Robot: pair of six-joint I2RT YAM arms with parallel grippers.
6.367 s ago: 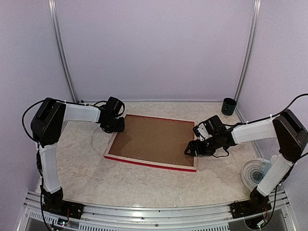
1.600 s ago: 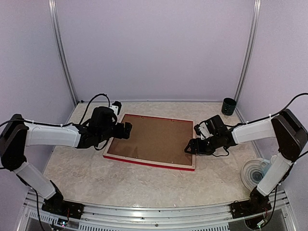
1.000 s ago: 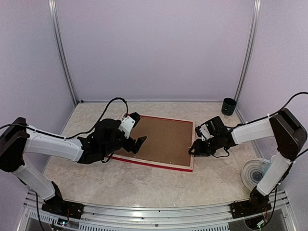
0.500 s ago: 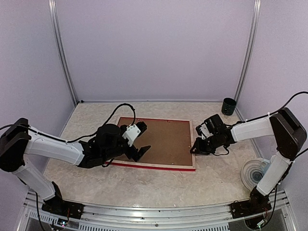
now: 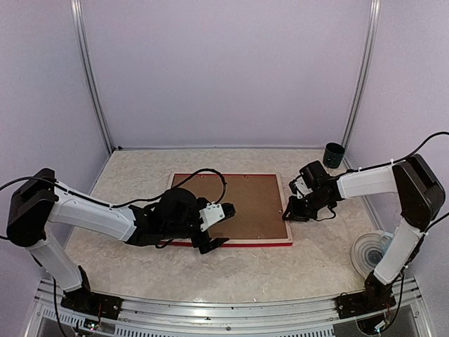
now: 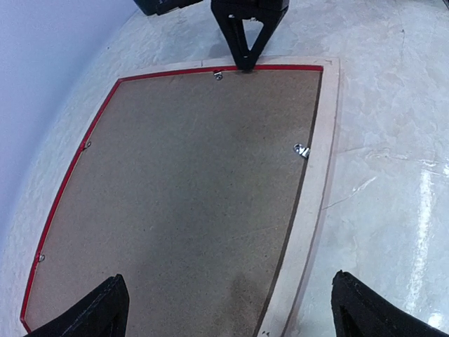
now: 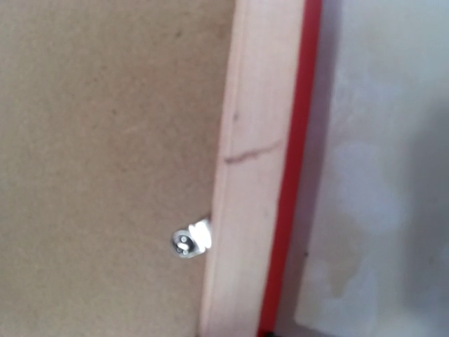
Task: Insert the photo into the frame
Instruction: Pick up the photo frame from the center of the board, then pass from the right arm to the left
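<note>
The large thin rectangular red picture frame (image 5: 259, 242) lies face down at the middle of the pale marbled table (image 5: 126, 175). Its pale wooden back is up, and a brown hardboard backing panel (image 5: 249, 200) fills the opening. In the top view its long sides run left to right.

The left gripper (image 5: 219, 226) hovers over the frame's near long edge, left of centre. Its black fingers (image 6: 98, 312) are spread wide. In the left wrist view they stand at the two lower corners, with the panel and the pale rail between them.

The right gripper (image 5: 287, 215) is at the frame's right short edge. In the left wrist view, at top centre, its two fingers close to a single point that touches the pale rail just beside a small metal clip (image 6: 218, 74). The right wrist view shows none of its own fingers. It shows only the rail with its red outer side, another silver clip (image 7: 188, 243) overlapping the panel, and bare table to the right.

A dark green cup (image 5: 334, 154) stands at the far right corner. A clear round plastic object (image 5: 368, 254) lies near the right arm's base.
</note>
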